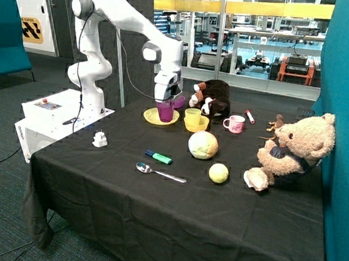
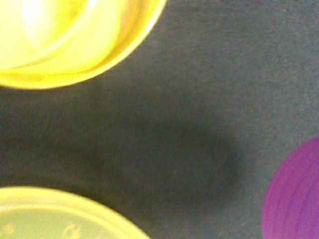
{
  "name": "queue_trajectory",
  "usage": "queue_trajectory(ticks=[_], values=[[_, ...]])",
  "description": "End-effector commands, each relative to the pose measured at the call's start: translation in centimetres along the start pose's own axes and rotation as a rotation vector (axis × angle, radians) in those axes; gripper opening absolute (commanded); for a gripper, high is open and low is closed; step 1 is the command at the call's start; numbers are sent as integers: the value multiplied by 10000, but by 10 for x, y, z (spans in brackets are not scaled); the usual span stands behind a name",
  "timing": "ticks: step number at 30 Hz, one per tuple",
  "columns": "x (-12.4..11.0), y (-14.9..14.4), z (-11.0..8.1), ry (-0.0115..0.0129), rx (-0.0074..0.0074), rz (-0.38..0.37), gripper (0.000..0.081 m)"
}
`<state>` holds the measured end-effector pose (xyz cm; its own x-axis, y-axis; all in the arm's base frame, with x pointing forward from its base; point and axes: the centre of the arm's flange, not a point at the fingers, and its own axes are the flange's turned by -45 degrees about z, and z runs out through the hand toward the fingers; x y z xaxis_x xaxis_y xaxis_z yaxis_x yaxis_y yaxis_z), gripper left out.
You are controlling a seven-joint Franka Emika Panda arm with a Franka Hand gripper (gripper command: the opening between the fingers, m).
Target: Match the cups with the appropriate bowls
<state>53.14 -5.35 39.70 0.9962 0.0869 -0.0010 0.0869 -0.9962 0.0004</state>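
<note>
My gripper [image 1: 165, 102] hangs over the wide yellow plate [image 1: 149, 117] at the back of the table. It is shut on the rim of the purple cup [image 1: 164, 112], whose base is at the plate. The purple bowl [image 1: 179, 101] sits just behind the gripper, partly hidden by it. The yellow cup [image 1: 192, 115] stands in the yellow bowl [image 1: 197, 127] beside the plate. The wrist view shows the yellow bowl [image 2: 60, 45], the plate's rim [image 2: 50, 211] and a purple round edge [image 2: 296, 199]; I cannot tell whether that is cup or bowl. No fingers show there.
A dark plush dog [image 1: 213, 99], a pink-and-white mug [image 1: 234, 123] and a red marker [image 1: 250, 116] sit at the back. A cream and orange ball [image 1: 203, 145], a yellow ball [image 1: 219, 173], a teddy bear [image 1: 293, 150], a spoon [image 1: 160, 173], a highlighter [image 1: 159, 157] and a white plug [image 1: 100, 139] lie nearer the front.
</note>
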Motion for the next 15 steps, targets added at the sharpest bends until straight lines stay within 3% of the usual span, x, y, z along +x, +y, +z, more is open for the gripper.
queue_trajectory(ticks=[1, 10, 15], values=[[-9, -30, -21, 10, 4, -916, 0], [-26, -63, -26, 10, 4, -1699, 0], [-43, -75, -25, 10, 4, -1691, 0]])
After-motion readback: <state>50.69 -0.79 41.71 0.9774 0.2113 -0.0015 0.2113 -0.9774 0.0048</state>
